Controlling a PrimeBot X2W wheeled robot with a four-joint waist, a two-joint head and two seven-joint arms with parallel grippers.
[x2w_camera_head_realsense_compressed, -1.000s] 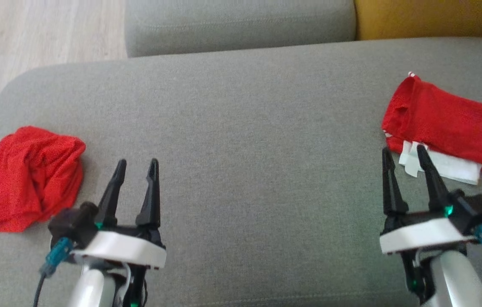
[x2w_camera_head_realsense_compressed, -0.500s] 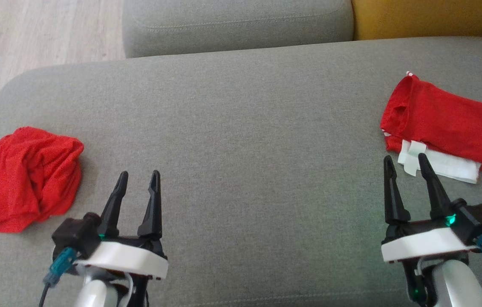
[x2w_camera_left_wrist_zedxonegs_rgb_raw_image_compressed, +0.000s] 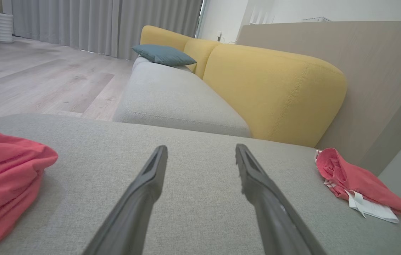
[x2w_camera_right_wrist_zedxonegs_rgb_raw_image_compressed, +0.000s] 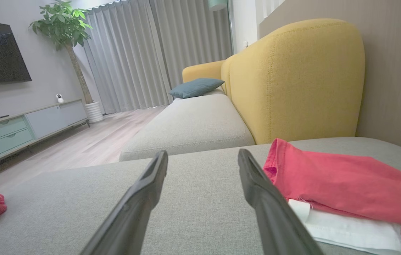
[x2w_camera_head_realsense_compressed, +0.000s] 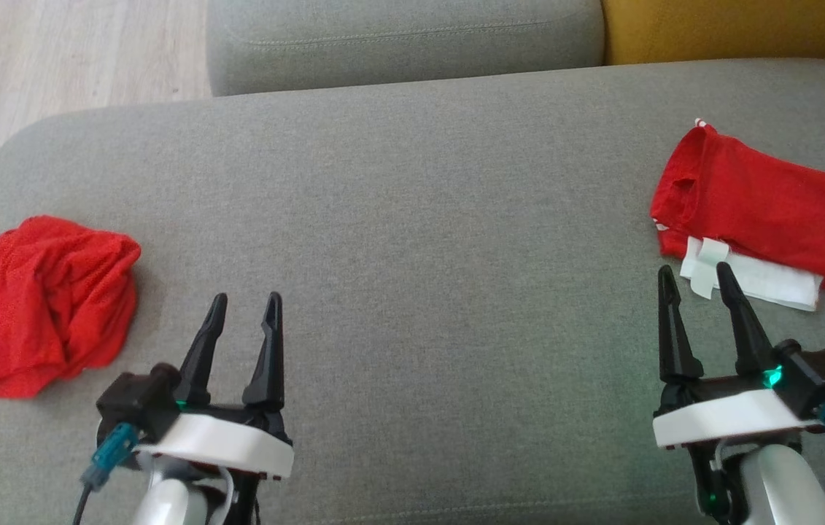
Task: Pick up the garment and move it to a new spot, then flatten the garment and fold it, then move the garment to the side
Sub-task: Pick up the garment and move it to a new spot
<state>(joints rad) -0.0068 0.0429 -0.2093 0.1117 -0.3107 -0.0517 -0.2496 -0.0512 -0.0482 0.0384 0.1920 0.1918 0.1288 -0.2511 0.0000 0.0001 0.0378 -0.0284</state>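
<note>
Slightly back, left hand (x2w_camera_head_realsense_compressed: pixel 247 295), right hand (x2w_camera_head_realsense_compressed: pixel 694 266)

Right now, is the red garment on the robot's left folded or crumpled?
Crumpled: the left red garment lies bunched in loose, wrinkled heaps on the grey cushion.

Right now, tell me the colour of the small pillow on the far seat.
Teal blue; the pillow shows best in the right wrist view.
</note>
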